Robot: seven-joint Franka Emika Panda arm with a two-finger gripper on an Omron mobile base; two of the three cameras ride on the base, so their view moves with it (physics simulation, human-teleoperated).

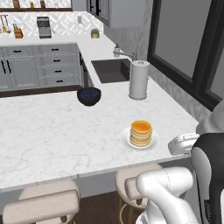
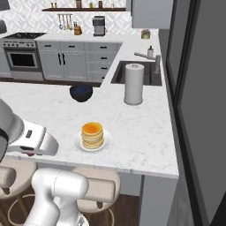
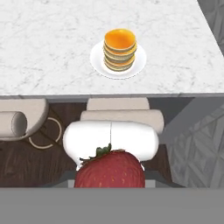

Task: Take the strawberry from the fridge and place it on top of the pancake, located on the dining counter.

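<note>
A red strawberry (image 3: 110, 169) with a green leafy cap sits at the bottom of the hand view, and my gripper (image 1: 174, 145) is shut on it; its fingertips show on either side of the fruit. The pancake (image 1: 141, 132) is a golden stack on a small white plate (image 1: 127, 141), near the front edge of the white marble dining counter (image 1: 52, 131). In the hand view the pancake (image 3: 119, 49) lies ahead, past the counter edge. My hand hovers short of that front edge, with the plate ahead. The fridge is out of view.
A dark blue bowl (image 1: 89, 96) and an upright paper towel roll (image 1: 139, 79) stand farther back, before the dark sink (image 1: 111, 70). Padded stools (image 1: 43, 201) sit under the counter's front edge. A dark-framed window wall (image 1: 188, 43) closes the right side.
</note>
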